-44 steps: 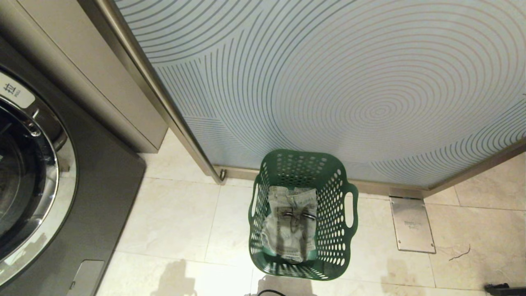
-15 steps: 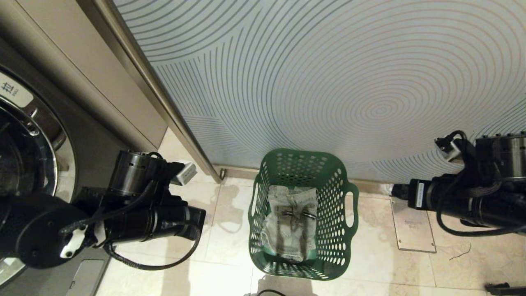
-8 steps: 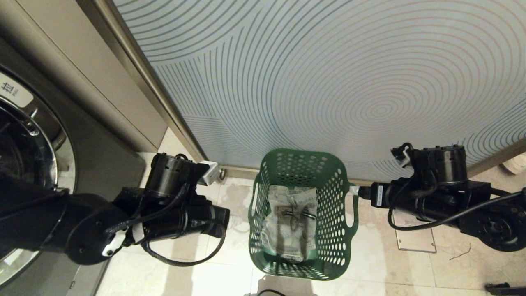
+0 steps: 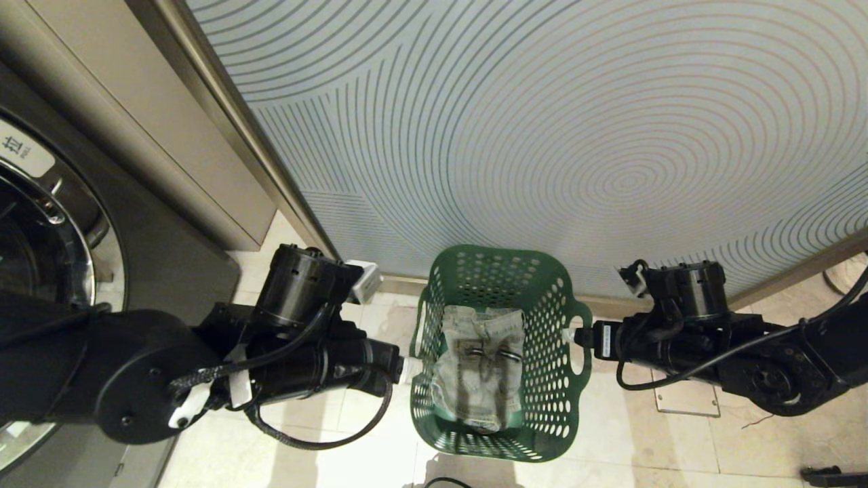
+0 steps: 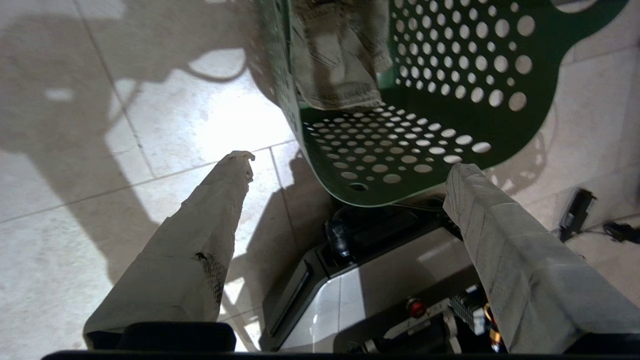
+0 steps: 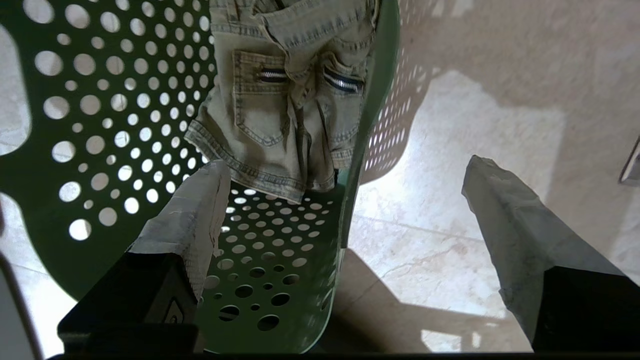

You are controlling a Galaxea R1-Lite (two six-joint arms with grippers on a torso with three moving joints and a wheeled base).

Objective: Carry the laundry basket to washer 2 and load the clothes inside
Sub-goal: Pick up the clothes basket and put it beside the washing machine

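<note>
A green basket (image 4: 500, 352) is seen standing on the tiled floor (image 4: 298, 352), its far end near a panel (image 4: 542, 135) patterned with concentric lines. A folded pair of denim shorts (image 4: 483, 366) is seen lying inside it. At the far left, a washer (image 4: 61, 271) is partly seen, with its chrome door ring and a beige cabinet (image 4: 135, 122) beside it.

The left gripper (image 4: 405, 369) is pointed steeply down at the basket's left wall, close to the rim. In the left wrist view the left gripper (image 5: 345, 167) is shown spread wide, nothing grasped: one padded finger (image 5: 200, 235) is seen over the floor and the other (image 5: 510, 250) on the opposite side of the basket's near end. Whether the pads touch the plastic cannot be told.

The right gripper (image 4: 576, 335) is pointed steeply down at the basket's right handle slot. In the right wrist view the right gripper (image 6: 345, 172) is likewise shown released and wide, with one finger (image 6: 192, 220) inside the basket and the other (image 6: 505, 225) outside over the floor, the wall standing between them, ungripped.

A metal floor plate (image 4: 685, 400) is seen partly hidden under the right arm
</note>
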